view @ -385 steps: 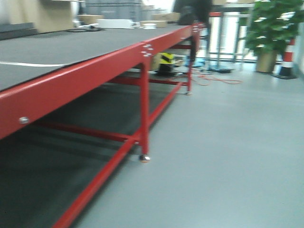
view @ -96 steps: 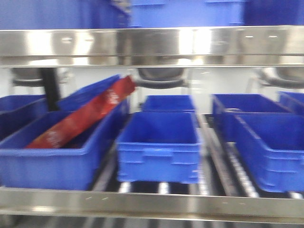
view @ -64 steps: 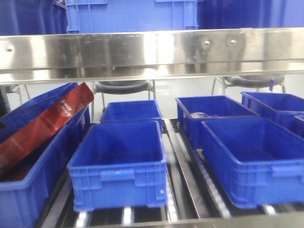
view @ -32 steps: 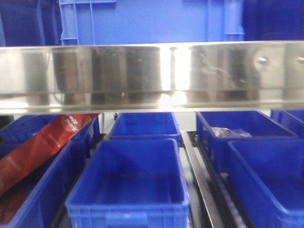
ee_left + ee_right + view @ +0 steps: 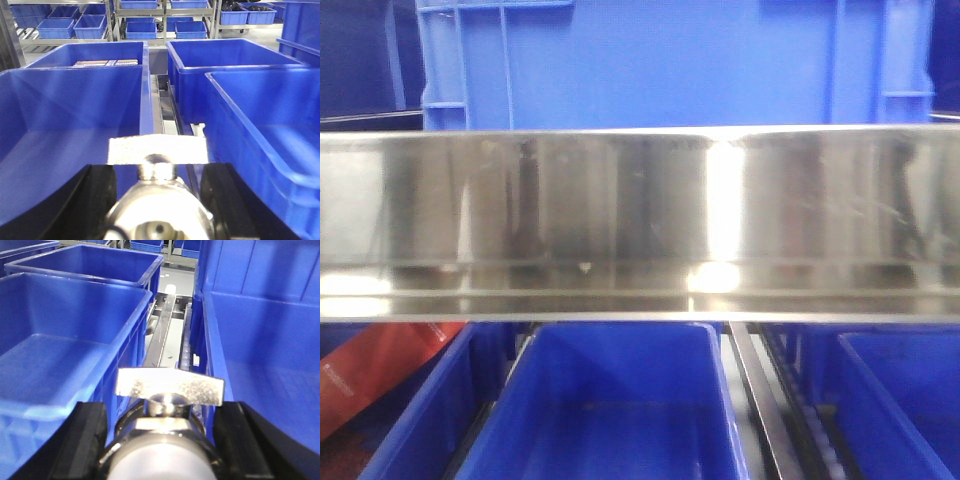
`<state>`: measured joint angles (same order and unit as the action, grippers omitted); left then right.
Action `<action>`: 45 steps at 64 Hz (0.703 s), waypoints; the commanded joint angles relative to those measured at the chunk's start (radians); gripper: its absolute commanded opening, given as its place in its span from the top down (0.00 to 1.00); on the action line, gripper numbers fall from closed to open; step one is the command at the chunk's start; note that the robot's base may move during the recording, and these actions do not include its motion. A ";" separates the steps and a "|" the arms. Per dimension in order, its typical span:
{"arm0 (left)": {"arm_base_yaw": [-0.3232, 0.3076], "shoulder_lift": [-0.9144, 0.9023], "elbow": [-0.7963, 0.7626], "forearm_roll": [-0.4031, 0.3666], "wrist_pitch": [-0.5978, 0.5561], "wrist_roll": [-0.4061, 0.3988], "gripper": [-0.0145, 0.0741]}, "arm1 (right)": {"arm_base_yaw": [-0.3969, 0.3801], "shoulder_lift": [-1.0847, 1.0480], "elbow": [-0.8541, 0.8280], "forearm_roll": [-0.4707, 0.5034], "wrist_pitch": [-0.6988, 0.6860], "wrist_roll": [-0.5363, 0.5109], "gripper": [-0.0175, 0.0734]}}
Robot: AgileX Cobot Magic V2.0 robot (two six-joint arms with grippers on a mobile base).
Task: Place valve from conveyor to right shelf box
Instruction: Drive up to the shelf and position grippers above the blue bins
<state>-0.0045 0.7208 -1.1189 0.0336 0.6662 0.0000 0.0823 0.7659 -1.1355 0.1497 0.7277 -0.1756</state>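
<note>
In the left wrist view, my left gripper [image 5: 157,187] is shut on a silver-grey valve [image 5: 159,212], whose flat metal lever [image 5: 157,150] lies crosswise. It hangs over the gap between two blue boxes [image 5: 75,125]. In the right wrist view, my right gripper [image 5: 167,427] is shut on a second valve [image 5: 165,452], whose lever [image 5: 170,385] lies crosswise. It sits above the rollers between a left box [image 5: 60,345] and a right box [image 5: 270,355]. The shelf's shiny steel rail [image 5: 640,220] fills the front view. The conveyor is out of view.
Under the rail are a blue box [image 5: 610,410], another at right [image 5: 900,400] and a red packet [image 5: 370,380] at left. A large blue crate [image 5: 670,60] stands on the upper level. More racks of blue boxes [image 5: 150,25] stand behind.
The front view has closed in on the shelf and risen. The steel rail now fills the middle of the frame, and the boxes have slid to the bottom edge.
</note>
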 commanded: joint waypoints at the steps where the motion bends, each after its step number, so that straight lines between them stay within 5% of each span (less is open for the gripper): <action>1: -0.006 -0.007 -0.007 -0.003 -0.058 -0.012 0.96 | -0.001 -0.010 -0.011 -0.003 -0.078 -0.011 0.98; 45: -0.006 -0.007 -0.007 -0.003 -0.058 -0.012 0.96 | -0.001 -0.010 -0.011 -0.003 -0.078 -0.011 0.98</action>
<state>-0.0045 0.7208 -1.1189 0.0336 0.6647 0.0000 0.0823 0.7659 -1.1355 0.1497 0.7277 -0.1756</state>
